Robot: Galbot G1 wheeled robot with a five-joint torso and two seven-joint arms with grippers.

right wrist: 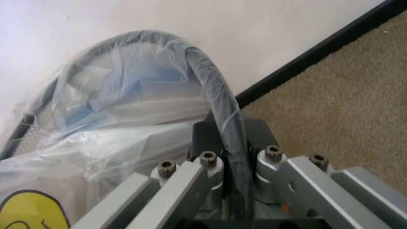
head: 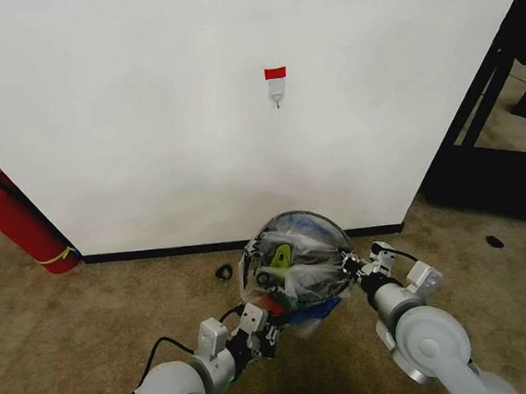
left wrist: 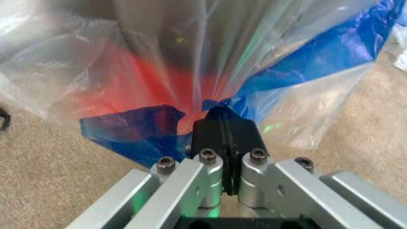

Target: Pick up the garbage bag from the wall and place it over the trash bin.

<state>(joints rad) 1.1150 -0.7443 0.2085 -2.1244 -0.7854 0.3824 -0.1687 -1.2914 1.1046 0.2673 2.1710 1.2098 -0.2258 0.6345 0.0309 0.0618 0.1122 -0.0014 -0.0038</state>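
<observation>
Garbage bag (head: 299, 263) sits draped over the round trash bin (head: 326, 221) on the carpet (head: 88, 316), just in front of the wall (head: 142, 97), mouth facing up toward us, long axis roughly vertical with the bin. We see the left gripper (left wrist: 224, 126) pressed together, pinching blue-printed plastic at the bag's near lower side. Right gripper (right wrist: 228, 131) sits at the bin's right rim, fingers closed around the rim with bag film over it, probably gripping both. Hook (head: 276, 91) under red tape (head: 274, 72) hangs bare. Fire extinguisher (head: 19, 225) stands far left.
</observation>
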